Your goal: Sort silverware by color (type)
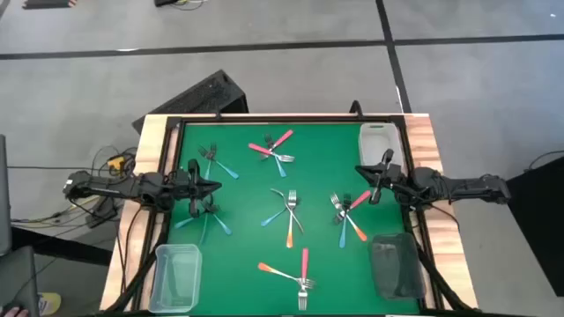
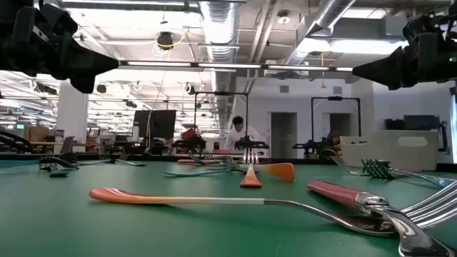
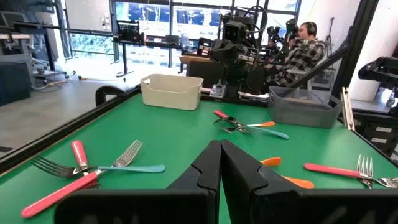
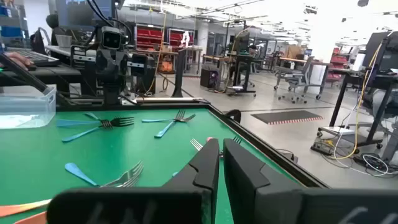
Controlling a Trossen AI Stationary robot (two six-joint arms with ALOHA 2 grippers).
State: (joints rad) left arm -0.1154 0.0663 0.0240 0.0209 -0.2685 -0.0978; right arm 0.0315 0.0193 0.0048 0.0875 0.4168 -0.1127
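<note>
The forks lie scattered in six small clusters on the green table, none in a bin. Three bins stand at its corners: a white bin, a clear bin, a grey bin, each holding no forks. The left tool is closed and holds nothing; the right tool has its fingers barely apart and holds nothing.

You're in an open robotics lab: exposed ceiling ducts and strip lights overhead, polished concrete floor around the green table, more arm rigs at twelve o'clock in the low view, office chairs, and a person in plaid seated at a workstation.
</note>
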